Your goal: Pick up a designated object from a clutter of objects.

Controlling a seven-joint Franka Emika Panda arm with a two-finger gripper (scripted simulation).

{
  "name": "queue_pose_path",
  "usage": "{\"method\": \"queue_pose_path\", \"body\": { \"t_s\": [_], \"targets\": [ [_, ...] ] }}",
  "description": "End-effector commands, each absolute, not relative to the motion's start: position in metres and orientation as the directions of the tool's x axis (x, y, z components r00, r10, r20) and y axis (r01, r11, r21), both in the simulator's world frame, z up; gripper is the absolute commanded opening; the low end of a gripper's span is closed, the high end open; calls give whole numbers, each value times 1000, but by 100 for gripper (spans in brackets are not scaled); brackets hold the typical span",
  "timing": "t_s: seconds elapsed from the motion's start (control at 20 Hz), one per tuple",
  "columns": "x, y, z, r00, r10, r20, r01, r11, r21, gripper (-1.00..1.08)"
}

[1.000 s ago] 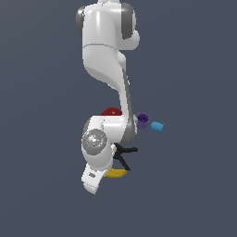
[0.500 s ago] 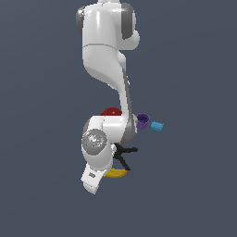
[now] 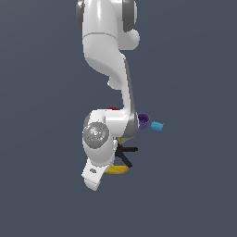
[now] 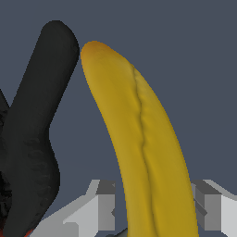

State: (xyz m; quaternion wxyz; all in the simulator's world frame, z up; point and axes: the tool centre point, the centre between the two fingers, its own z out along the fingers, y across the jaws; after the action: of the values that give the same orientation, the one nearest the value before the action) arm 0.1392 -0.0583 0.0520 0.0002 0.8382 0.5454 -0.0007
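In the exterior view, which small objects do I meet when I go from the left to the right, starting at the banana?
banana → black clamp → purple cup → blue block. The red bowl is mostly hidden behind the arm, so I leave it out.

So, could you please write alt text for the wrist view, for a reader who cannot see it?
A yellow banana fills the middle of the frame, held between the two grey fingers of the hand. A black clamp handle lies close beside it, all on a plain grey surface.
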Motion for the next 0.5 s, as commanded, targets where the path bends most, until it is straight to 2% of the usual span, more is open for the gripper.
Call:
{"method": "queue_pose_path", "body": {
  "t_s": [0.0, 0.45],
  "targets": [
    [137, -54, 68, 404, 915, -1, 915, -404, 3, -100],
    [117, -30, 151, 403, 915, -2, 915, -403, 3, -100]
  ]
}}
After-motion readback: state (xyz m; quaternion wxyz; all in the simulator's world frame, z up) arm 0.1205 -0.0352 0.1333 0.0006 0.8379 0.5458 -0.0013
